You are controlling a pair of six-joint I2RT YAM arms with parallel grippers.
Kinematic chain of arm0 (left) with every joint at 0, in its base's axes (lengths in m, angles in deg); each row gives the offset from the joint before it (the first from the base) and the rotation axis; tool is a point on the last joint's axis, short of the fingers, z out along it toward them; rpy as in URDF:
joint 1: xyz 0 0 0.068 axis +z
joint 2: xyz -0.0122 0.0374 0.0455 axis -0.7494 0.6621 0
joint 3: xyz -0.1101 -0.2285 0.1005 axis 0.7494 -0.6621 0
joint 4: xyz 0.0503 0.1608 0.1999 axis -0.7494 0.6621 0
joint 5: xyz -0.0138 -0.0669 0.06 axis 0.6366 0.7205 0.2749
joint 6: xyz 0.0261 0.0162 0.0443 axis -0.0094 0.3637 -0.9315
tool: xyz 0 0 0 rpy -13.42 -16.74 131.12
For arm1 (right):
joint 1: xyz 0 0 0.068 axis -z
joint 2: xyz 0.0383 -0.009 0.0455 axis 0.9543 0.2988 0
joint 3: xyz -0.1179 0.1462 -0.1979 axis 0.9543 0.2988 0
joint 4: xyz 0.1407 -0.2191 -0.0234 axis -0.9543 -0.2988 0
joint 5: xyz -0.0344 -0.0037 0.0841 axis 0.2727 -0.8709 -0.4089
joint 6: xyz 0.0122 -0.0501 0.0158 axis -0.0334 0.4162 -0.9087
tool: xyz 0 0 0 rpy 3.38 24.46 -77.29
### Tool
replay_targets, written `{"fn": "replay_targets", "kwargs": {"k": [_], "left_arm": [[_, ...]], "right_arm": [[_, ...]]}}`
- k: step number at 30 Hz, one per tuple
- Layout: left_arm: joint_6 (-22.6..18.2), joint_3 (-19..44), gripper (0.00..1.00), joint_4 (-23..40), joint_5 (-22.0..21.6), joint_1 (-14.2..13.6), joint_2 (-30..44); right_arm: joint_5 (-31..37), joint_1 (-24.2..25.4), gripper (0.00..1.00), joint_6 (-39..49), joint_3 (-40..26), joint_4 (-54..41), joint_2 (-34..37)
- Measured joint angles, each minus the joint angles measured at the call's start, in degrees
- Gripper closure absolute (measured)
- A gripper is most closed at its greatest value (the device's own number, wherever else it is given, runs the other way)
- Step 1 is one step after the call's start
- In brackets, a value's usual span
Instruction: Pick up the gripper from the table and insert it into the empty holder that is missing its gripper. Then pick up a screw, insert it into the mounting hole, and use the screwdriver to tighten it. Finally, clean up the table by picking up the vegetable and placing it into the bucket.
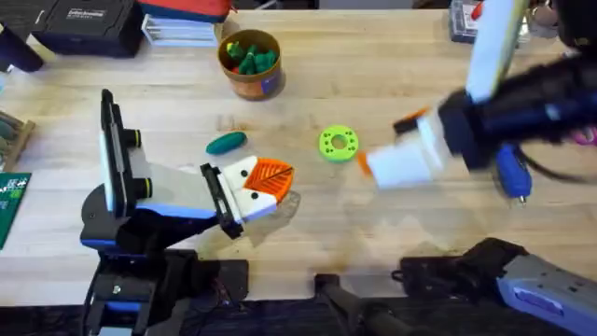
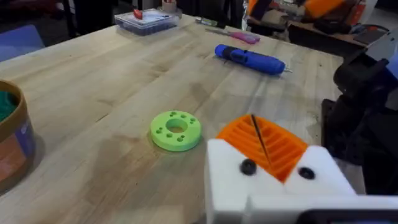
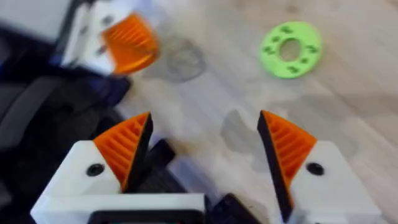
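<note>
Wooden table (image 1: pixel 373 233): left gripper (image 1: pixel 266 187) shut, empty, orange tip fitted; right gripper (image 3: pixel 205 155) wide open, empty. Screwdriver (image 1: pixel 512 174) at 3 o'clock. Vegetable (image 1: pixel 226 142) not binned, bucket (image 1: pixel 250 63) at 12.

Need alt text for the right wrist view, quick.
The right end effector is open above the wooden table, its orange ribbed pads spread apart. Beyond it sit the left end effector and a green disc with holes.
</note>
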Motion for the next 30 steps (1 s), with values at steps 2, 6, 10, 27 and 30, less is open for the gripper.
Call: {"fn": "replay_targets", "kwargs": {"k": [2,6,10,27,30], "left_arm": [[0.0,0.0,0.994,0.0,0.0,0.0,0.0],[0.0,0.0,0.994,0.0,0.0,0.0,0.0],[0.0,0.0,0.994,0.0,0.0,0.0,0.0],[0.0,0.0,0.994,0.0,0.0,0.0,0.0],[0.0,0.0,0.994,0.0,0.0,0.0,0.0]], "right_arm": [[1.5,4.8,0.007,-0.1,0.0,1.5,2.4],[4.0,17.7,0.008,2.1,0.0,1.9,8.0],[9.3,32.5,0.008,6.3,0.1,2.2,12.6],[21.2,57.8,0.007,33.0,0.2,9.9,32.0],[23.1,57.9,0.007,37.1,0.2,13.1,37.7]]}}
